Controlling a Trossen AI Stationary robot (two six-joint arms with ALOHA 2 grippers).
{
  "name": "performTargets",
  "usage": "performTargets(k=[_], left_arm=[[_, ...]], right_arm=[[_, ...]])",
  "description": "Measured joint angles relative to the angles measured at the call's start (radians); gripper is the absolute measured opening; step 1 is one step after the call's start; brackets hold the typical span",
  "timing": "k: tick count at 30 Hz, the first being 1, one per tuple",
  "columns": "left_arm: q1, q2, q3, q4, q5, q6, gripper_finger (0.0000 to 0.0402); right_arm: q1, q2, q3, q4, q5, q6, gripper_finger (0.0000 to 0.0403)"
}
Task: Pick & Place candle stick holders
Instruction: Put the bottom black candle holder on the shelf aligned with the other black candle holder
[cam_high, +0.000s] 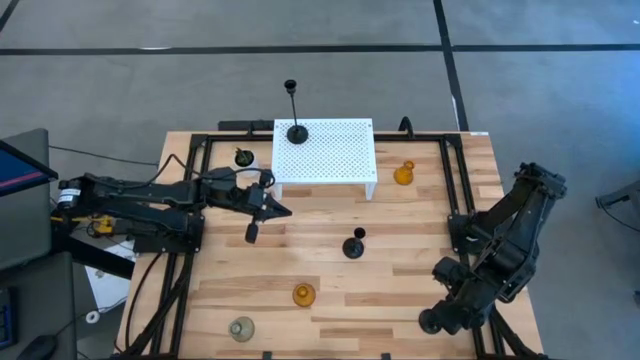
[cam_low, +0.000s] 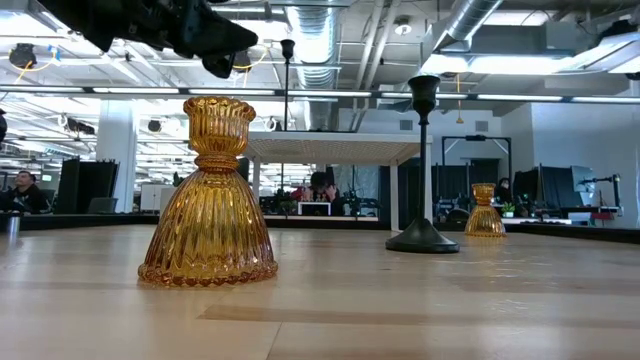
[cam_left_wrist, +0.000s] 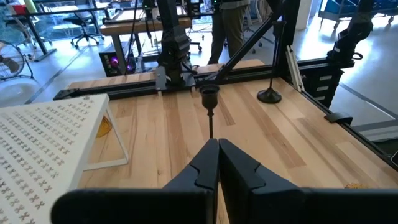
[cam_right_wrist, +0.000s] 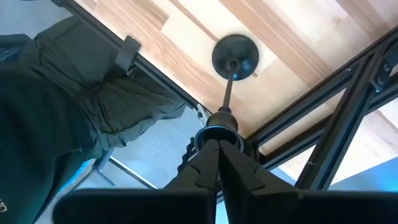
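High view, left gripper (cam_high: 283, 210): over the table just in front of the white perforated stand (cam_high: 335, 155), fingers closed, nothing visibly held.
High view, right gripper (cam_high: 432, 322): parked at the table's near right corner, fingers closed.
High view, holders: one tall black holder (cam_high: 296, 130) stands on the stand; a short black holder (cam_high: 354, 245) mid-table; an amber holder (cam_high: 404, 174) right of the stand, another amber holder (cam_high: 303, 294) nearer; a clear-grey holder (cam_high: 241, 328) at the near edge.
Low view: the near amber one (cam_low: 210, 200) upright, black stem (cam_low: 421, 170) behind it, both apart from the arm overhead.
Left wrist view: closed fingertips (cam_left_wrist: 217, 163) aimed at a black holder (cam_left_wrist: 209, 102).
Right wrist view: fingers pinched together; a black holder (cam_right_wrist: 234, 56) lies beyond; contact uncertain.
Step, judged: approach before a pick.
Next move: left jaws stay closed, hovering in place.
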Motion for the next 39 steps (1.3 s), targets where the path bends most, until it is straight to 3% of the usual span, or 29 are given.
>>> performTargets(k=[14,39], left_arm=[[0.000,0.025,0.000,0.000,0.000,0.000,0.0011],[0.000,0.025,0.000,-0.002,0.000,0.000,0.0011]], right_arm=[[0.010,0.000,-0.001,-0.021,0.001,-0.014,0.0110],[0.056,0.160,-0.003,-0.026,-0.003,-0.079,0.0100]])
